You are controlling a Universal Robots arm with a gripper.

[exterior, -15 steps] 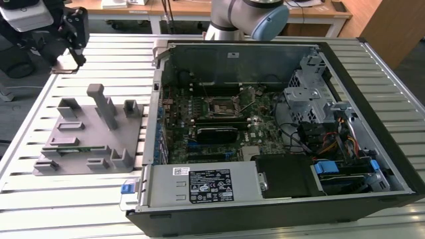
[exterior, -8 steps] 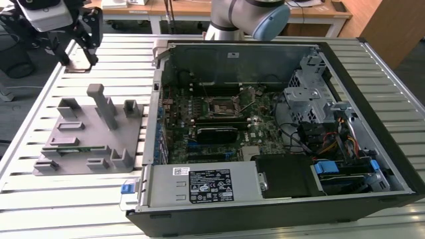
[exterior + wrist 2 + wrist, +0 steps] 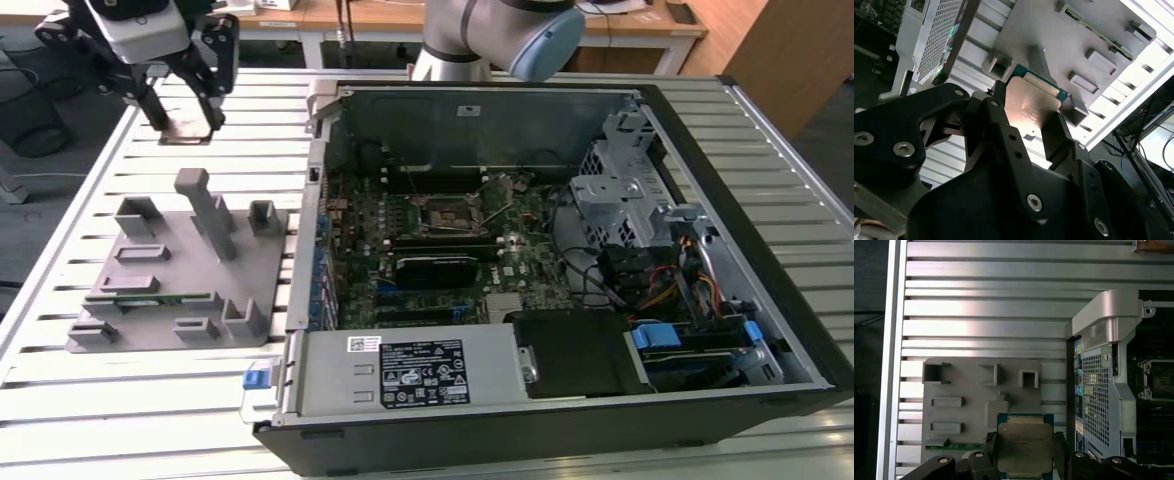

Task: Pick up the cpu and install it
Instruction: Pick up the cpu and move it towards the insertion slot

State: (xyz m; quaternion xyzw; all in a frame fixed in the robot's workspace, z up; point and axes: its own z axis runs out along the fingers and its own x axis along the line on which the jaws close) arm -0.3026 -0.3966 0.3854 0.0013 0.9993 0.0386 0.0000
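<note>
Left of the case (image 3: 534,250) in the exterior view, farther from it than the grey holder (image 3: 187,270), my gripper (image 3: 186,122) pinches the cpu (image 3: 1025,449) by two opposite edges, rightly I think: it seems light, stiff, slick-topped, its unseen underside probably delicate.

Case (image 3: 534,115) lies open on top, and entry from above is unobstructed. Inside it, the socket (image 3: 447,212) is flanked by the drive cage (image 3: 621,175) and cables (image 3: 654,285) toward the exterior view's right. The power supply (image 3: 407,370) sits along the near wall. Outside the case, on the exterior view's left, the fixture (image 3: 174,300) has upright posts. The gripper (image 3: 183,118), closed on the cpu (image 3: 1025,449), hangs over open table slats (image 3: 274,110) beyond.
</note>
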